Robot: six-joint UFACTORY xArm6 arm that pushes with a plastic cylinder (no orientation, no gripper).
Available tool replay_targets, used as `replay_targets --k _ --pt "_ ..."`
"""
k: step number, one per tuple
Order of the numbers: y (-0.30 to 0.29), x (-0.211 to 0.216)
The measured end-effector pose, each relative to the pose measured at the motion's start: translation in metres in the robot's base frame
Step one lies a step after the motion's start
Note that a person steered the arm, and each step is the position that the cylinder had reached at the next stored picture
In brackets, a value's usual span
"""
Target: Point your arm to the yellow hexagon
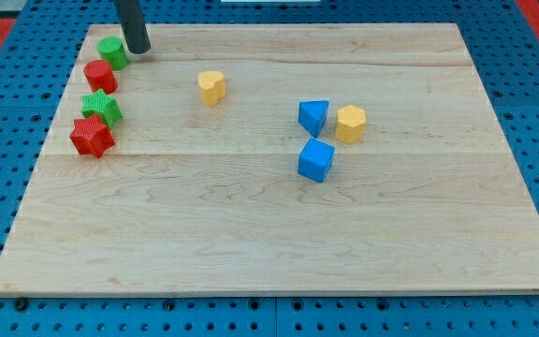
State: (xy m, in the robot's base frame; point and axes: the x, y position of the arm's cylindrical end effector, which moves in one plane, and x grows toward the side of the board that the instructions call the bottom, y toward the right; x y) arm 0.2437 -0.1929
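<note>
The yellow hexagon [351, 124] lies on the wooden board right of centre, touching or nearly touching a blue triangular block [313, 117] on its left. A blue cube [315, 160] sits just below them. My tip [138, 50] is at the board's top left corner, just right of a green round block [113, 51], far to the left of the yellow hexagon. A yellow heart-shaped block [211, 87] lies between the tip and the hexagon.
A column of blocks runs down the left edge: a red round block [100, 76], a green star [101, 108] and a red star [92, 137]. The wooden board [269, 234] rests on a blue pegboard surface.
</note>
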Motion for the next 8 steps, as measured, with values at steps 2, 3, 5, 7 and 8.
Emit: replay_targets --k 2,3,5,7,8 --pt "0.000 -0.015" --pt "0.012 -0.007" --pt "0.109 0.008" --pt "0.109 0.018" --pt "0.131 0.035"
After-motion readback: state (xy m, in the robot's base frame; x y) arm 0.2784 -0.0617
